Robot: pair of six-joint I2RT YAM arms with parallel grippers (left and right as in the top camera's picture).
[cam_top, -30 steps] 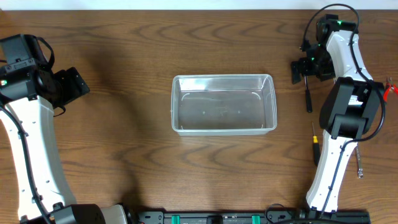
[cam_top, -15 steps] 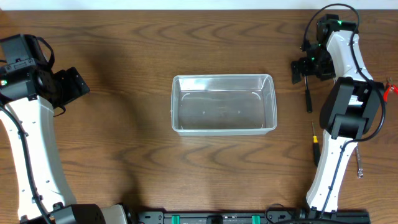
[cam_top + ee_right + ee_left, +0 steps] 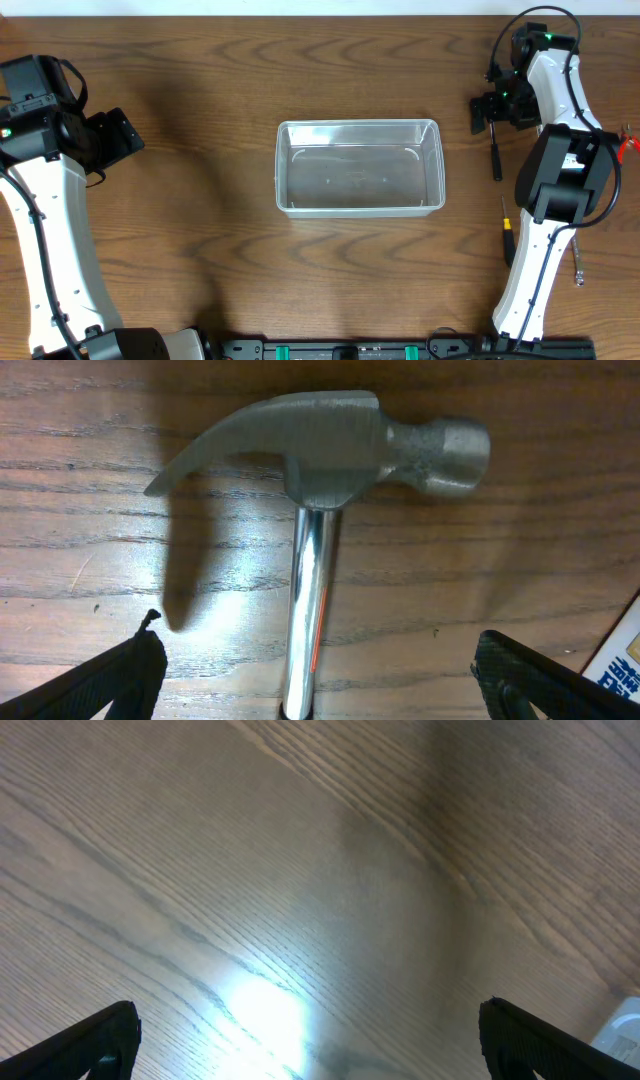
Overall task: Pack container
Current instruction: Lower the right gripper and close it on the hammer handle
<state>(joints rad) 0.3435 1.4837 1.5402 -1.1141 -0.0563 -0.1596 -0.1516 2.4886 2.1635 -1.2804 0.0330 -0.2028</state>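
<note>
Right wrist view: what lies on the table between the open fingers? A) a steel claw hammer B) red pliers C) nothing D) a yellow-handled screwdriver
A: a grey steel claw hammer with a shiny shaft lies on the wooden table between the fingertips of the open right gripper, untouched.

The table [image 3: 200, 250] was dark brown wood with wavy grain, and the container [image 3: 358, 124] at its centre was clear and colourless. The left arm [image 3: 50, 200] and the right arm [image 3: 530, 270] were white with black joints. On the right lay a hammer [image 3: 320, 450] with a dull grey head and mirror-bright shaft, a screwdriver [image 3: 506, 237] banded yellow and black, and a blue-and-white box [image 3: 622, 660].
</note>
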